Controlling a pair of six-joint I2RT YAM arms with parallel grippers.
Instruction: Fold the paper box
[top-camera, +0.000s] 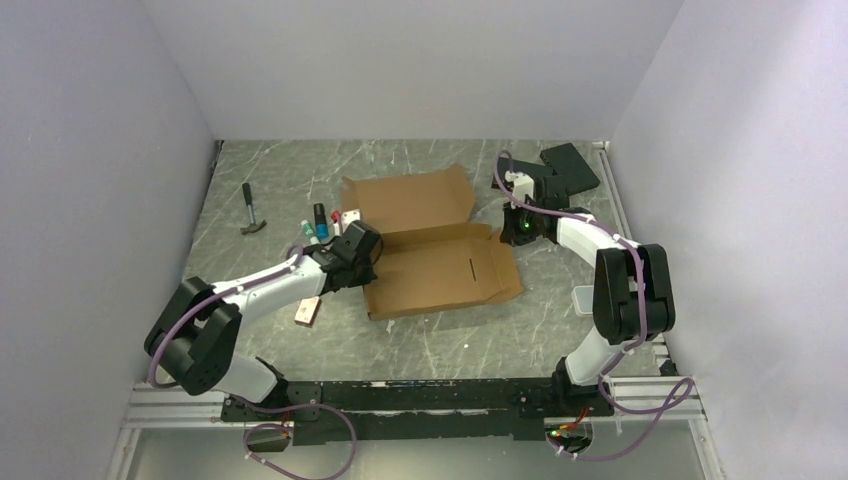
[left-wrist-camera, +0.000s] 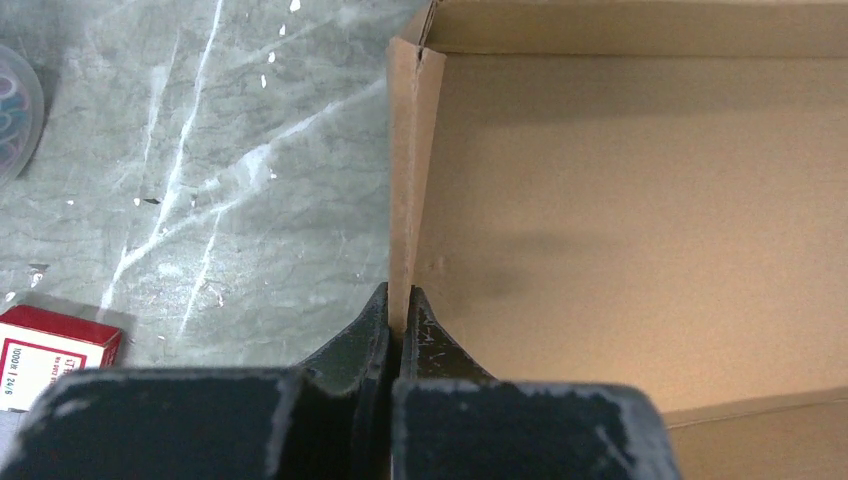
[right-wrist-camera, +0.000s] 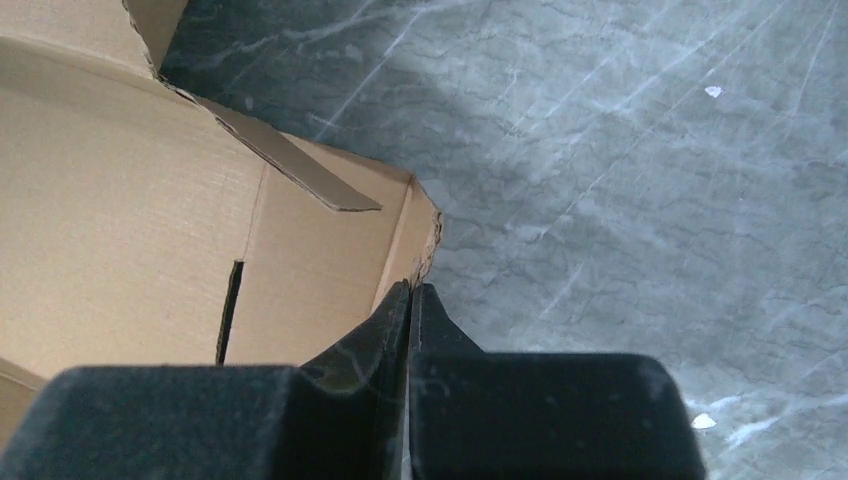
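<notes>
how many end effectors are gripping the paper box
2. The left end effector pinches the left wall of the paper box; the right end effector pinches its right wall.

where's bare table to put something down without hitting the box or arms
Best is the bare strip between the paper box and the arms' base rail. A narrower strip runs behind the box along the back wall. Crowded: left of the box, with hammer and small bottles; far right, black slabs.

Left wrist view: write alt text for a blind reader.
The left gripper pinches an upright side wall of the paper box, whose bare inside fills the right. Marbled grey table and a red-and-white carton lie left.
</notes>
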